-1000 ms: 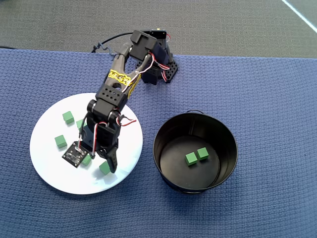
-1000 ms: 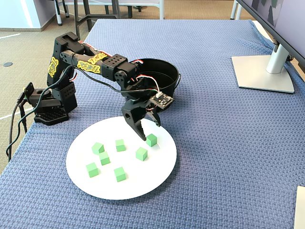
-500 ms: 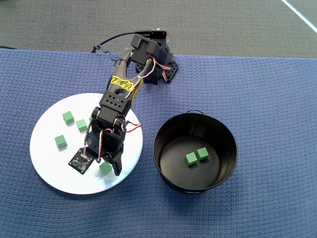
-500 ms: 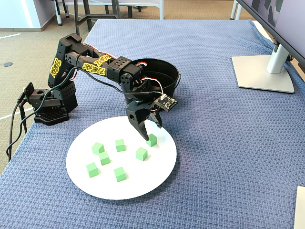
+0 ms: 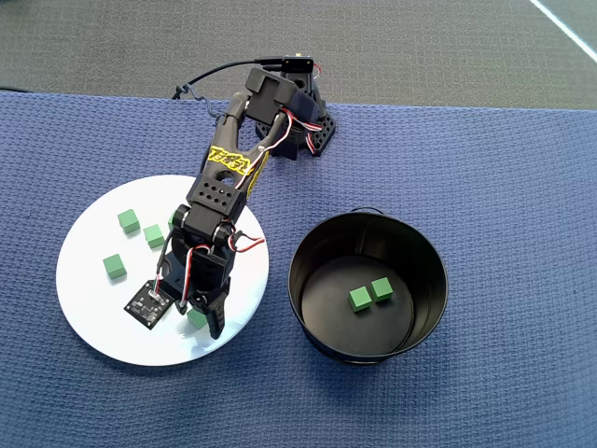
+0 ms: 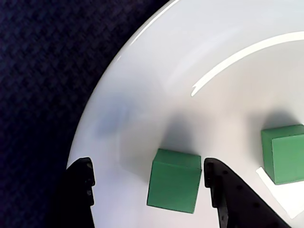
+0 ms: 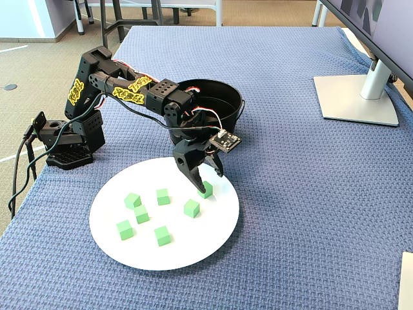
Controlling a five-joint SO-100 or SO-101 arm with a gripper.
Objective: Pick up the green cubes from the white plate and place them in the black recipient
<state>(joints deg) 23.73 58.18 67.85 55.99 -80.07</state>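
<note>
The hand [image 6: 147, 190] is seen released, its two fingers straddling one green cube [image 6: 174, 180] near the plate [image 6: 142, 95] edge closest to the pot [image 5: 368, 285]. In the wrist view the cube is found nearer the right finger [image 6: 223, 194], nearly touching it, with a wide gap left of it. Two cubes are noted inside the pot; the others are left on the plate

In the overhead view the white plate [image 5: 84, 308] lies at 9 o'clock of the black recipient [image 5: 312, 247], two green cubes [image 5: 370, 294] inside it, the others on the plate.
</note>
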